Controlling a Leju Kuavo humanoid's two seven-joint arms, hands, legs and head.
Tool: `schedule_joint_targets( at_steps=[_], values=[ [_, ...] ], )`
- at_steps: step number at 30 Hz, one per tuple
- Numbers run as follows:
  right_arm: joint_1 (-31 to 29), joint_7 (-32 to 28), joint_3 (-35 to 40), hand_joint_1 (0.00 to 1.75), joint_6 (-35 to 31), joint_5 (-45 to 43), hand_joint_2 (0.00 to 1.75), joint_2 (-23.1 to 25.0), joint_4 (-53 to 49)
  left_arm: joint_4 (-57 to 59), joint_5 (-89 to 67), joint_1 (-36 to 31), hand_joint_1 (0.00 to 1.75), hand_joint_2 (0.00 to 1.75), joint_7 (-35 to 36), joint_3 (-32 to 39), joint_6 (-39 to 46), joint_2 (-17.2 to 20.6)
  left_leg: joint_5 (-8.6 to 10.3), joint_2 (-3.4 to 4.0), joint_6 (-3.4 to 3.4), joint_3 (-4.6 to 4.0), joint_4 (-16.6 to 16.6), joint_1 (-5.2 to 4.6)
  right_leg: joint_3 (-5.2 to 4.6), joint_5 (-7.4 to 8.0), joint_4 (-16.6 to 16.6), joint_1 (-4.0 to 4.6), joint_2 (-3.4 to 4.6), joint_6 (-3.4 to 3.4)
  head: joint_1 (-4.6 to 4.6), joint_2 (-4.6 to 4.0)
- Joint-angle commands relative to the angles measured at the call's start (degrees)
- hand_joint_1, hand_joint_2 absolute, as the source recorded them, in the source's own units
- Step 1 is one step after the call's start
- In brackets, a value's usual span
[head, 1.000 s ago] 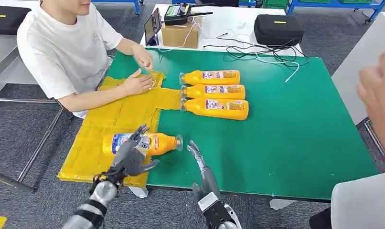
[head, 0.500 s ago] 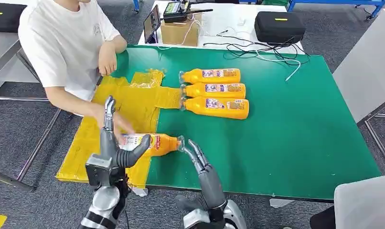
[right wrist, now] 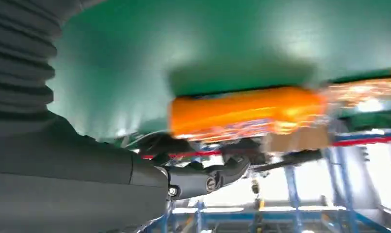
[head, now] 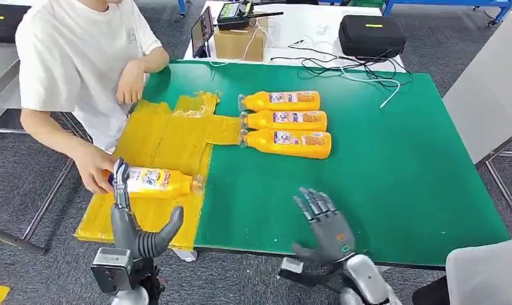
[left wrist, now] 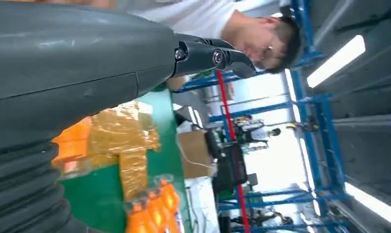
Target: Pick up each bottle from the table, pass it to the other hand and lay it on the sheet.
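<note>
A: Where are the bottles, if we take the yellow sheet [head: 153, 152] as the reference?

B: One bottle [head: 153, 181] lies on its side on the sheet, near the sheet's front part, with its cap pointing toward the green surface [head: 380, 171]. A person's hand [head: 93, 166] holds its bottom end at the sheet's outer edge. Three other bottles [head: 285, 122] lie side by side on the green surface, just beside the sheet's far corner, and their caps point toward the sheet.

A: And the left hand?

B: The left hand [head: 134, 219] is raised at the front edge of the sheet, with fingers apart and pointing up and the thumb spread to the side. It holds nothing. Its fingertips appear in front of the bottle on the sheet, but I cannot tell if they touch it.

A: The right hand?

B: The right hand [head: 323, 223] is also spread wide and holds nothing. It is over the front part of the green surface, well apart from the sheet. Its wrist view shows an orange bottle, blurred, beyond it.

A: Something else around the sheet?

B: The person in a white shirt [head: 75, 60] sits at the sheet's outer side. Beyond the green surface there are a cardboard box [head: 239, 43], a black case [head: 370, 37] and some cables [head: 342, 71].
</note>
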Motion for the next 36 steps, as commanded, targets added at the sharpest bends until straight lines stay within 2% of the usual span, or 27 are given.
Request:
schedule_joint_targets(
  at_steps=[1,2,4,5,15,18,20,29,30,36],
  values=[
    [-6.99,3.46,-4.33,0.0,4.42,1.65,1.75,-0.47,5.97,2.65,-5.29,0.54,0.0,1.75,-0.27,-1.95,4.43,-1.45,-0.06,0.22,-0.09,0.07,0.03,0.05,0.03,0.01,0.0,0.06,0.18,-0.12,-0.02,0.0],
    [-7.61,4.23,-4.15,0.0,4.84,2.06,0.0,-0.29,6.86,2.55,-1.79,0.61,0.0,1.75,1.43,-2.11,3.24,-1.93,-0.05,0.28,-0.08,0.08,0.0,0.04,0.02,0.03,-0.01,0.05,0.22,-0.11,-0.02,0.0],
    [-8.13,4.47,-3.89,0.0,5.82,1.8,0.0,-0.29,7.48,2.62,0.59,0.55,0.0,1.75,2.04,-2.5,2.31,-2.14,-0.04,0.24,-0.08,0.07,0.01,0.04,0.01,0.02,0.0,0.05,0.17,-0.11,-0.04,0.0],
    [-8.48,4.57,-3.87,0.0,6.06,1.66,1.75,-0.32,8.03,2.9,1.7,0.45,0.0,1.75,2.95,-3.09,1.5,-2.33,-0.03,0.16,-0.06,0.08,0.0,0.03,0.05,0.01,-0.02,0.04,0.11,-0.08,-0.02,0.0],
    [-10.64,4.34,-1.92,0.0,6.56,1.84,1.75,0.02,12.42,2.56,2.59,0.65,0.0,1.75,3.38,-6.53,2.37,-1.87,-0.05,0.19,-0.09,0.14,-0.04,0.06,0.12,0.0,-0.06,0.07,0.13,-0.12,-0.02,0.0],
    [-11.93,5.42,-1.4,0.0,11.68,-0.12,1.75,0.06,14.33,3.94,0.03,-0.05,0.0,1.75,3.52,-4.97,6.61,-1.97,-0.03,0.15,-0.1,0.11,-0.03,0.06,0.08,0.02,-0.04,0.06,0.13,-0.12,-0.02,0.02],
    [-11.77,5.75,-1.11,0.0,12.29,-0.24,1.75,-0.45,13.48,4.8,-0.57,-0.38,0.0,1.75,3.62,-3.6,6.87,-1.89,-0.01,0.14,-0.06,0.06,-0.04,0.02,0.03,0.03,-0.02,0.02,0.11,-0.07,-0.02,0.0],
    [-10.94,7.83,-0.83,0.0,11.23,1.25,1.75,-1.29,11.33,4.89,-0.92,-0.21,0.0,1.75,3.63,-0.66,6.87,-2.76,-0.02,0.17,-0.11,0.09,-0.02,0.06,0.06,0.03,-0.02,0.07,0.13,-0.13,-0.02,0.02],
    [-10.87,8.92,-0.82,0.0,10.78,2.41,1.75,-0.47,12.49,5.21,-3.65,-0.36,0.0,1.75,3.03,1.78,6.87,-3.97,-0.02,0.14,-0.11,0.09,-0.04,0.06,0.07,0.03,-0.05,0.07,0.1,-0.13,-0.02,0.0],
    [-12.72,9.74,1.13,0.0,7.85,5.87,1.75,1.52,16.17,4.58,-3.64,-0.45,0.0,1.75,3.31,1.43,6.87,-3.7,-0.02,0.15,-0.06,0.07,-0.03,0.04,0.04,0.03,-0.03,0.04,0.12,-0.08,-0.02,0.0]
  ],
)
